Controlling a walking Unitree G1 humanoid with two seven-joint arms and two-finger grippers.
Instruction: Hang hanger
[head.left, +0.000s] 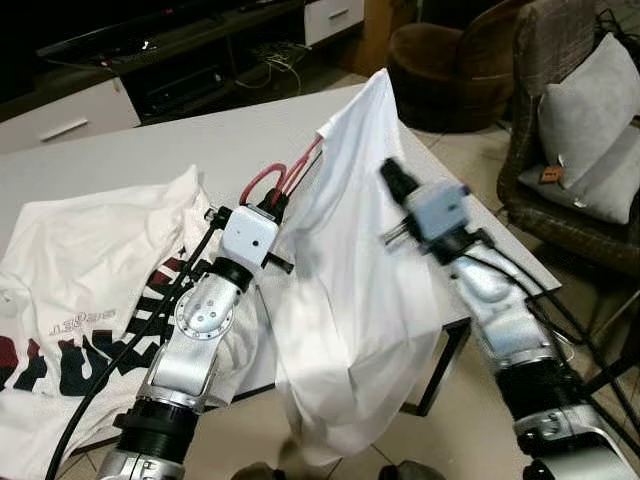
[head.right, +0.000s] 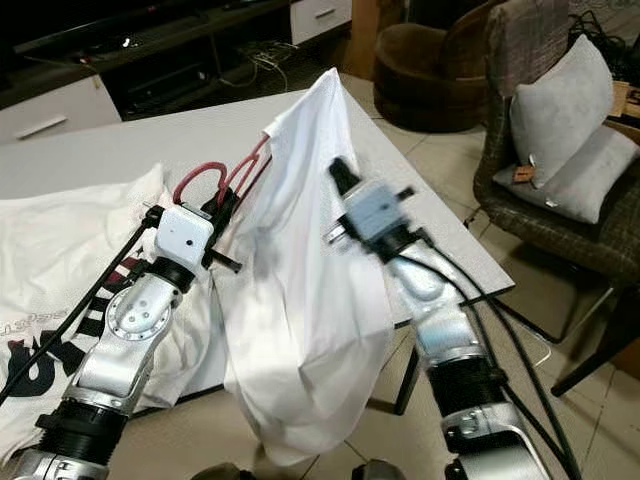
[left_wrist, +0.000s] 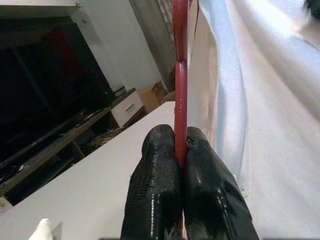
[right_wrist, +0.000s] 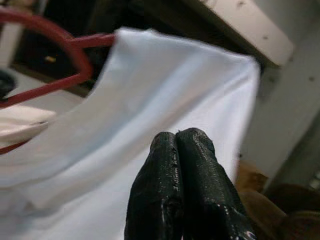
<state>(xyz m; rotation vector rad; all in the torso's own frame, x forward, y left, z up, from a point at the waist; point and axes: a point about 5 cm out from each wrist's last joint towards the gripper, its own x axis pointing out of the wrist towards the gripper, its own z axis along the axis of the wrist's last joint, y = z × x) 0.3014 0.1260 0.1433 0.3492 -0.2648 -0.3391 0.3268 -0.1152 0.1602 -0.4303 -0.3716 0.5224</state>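
Left wrist view: left gripper (left_wrist: 181, 150) clenched on red hanger (head.left: 268, 178) w/ white shirt (head.left: 350, 300) draped, above table (head.left: 180, 140). Right gripper (right_wrist: 176, 137) pinched closed by shirt. Next: prob open right gripper and reach for shirt by the hanger.

A white desk (head.left: 120, 150) spreads across the near room over a pale tiled floor (head.left: 450, 150). Along the far wall runs a low dark TV unit (head.left: 180, 45) with white drawers (head.left: 65, 118), cables tangled beside it. To the far right stands a round brown armchair (head.left: 445, 70), and nearer right a woven chair (head.left: 565, 120) holds grey cushions (head.left: 590, 110).
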